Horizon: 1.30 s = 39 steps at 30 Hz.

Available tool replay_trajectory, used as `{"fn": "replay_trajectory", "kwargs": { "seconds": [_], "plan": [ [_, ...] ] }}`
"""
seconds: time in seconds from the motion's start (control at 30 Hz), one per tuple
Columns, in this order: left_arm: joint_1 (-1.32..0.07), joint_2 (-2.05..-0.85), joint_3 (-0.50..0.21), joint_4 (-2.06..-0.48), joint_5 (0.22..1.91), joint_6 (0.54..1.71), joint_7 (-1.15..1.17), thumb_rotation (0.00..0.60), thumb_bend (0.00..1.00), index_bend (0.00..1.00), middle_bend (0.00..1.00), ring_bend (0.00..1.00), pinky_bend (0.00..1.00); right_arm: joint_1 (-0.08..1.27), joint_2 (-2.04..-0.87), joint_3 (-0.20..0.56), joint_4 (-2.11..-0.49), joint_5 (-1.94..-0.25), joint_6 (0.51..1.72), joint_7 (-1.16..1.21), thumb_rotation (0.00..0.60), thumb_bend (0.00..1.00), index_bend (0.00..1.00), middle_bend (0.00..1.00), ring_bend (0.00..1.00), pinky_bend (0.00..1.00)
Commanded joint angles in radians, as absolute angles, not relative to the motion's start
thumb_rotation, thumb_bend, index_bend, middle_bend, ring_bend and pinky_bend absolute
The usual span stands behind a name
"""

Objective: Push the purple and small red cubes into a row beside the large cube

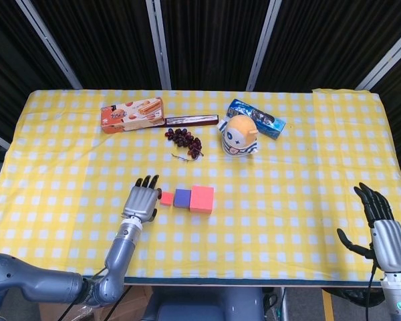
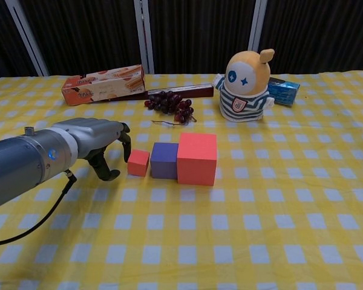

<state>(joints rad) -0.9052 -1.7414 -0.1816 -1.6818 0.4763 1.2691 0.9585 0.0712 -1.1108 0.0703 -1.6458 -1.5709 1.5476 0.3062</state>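
The large red cube stands mid-table, with the purple cube touching its left side. The small red cube lies just left of the purple one, a thin gap or none between them. My left hand is right against the small red cube's left side, fingers spread and curved, holding nothing. My right hand hovers open at the table's front right, far from the cubes; the chest view does not show it.
Behind the cubes lie a bunch of grapes, a snack box, a dark bar, a round plush toy and a blue packet. Yellow checked cloth covers the table.
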Motion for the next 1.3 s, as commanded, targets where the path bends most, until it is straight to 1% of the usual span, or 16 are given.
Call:
{"fn": "replay_trajectory", "kwargs": {
  "seconds": [0.03,1.3],
  "plan": [
    [-0.905,-1.744,-0.182,-1.679,0.48,1.268,0.956,0.6,0.44,0.36,0.0,0.0,0.1,0.071,-1.11,0.07,-1.647,-1.571,1.547,0.306,0.6,0.36,0.0,0.0,0.0,0.04],
    [-0.898,-1.764,-0.176,-1.658,0.477,1.256,0.958,0.6,0.44,0.36,0.0,0.0,0.1,0.072,-1.111,0.073,-1.645,-1.577,1.558,0.316,0.6,0.36,0.0,0.0,0.0,0.04]
  ]
}}
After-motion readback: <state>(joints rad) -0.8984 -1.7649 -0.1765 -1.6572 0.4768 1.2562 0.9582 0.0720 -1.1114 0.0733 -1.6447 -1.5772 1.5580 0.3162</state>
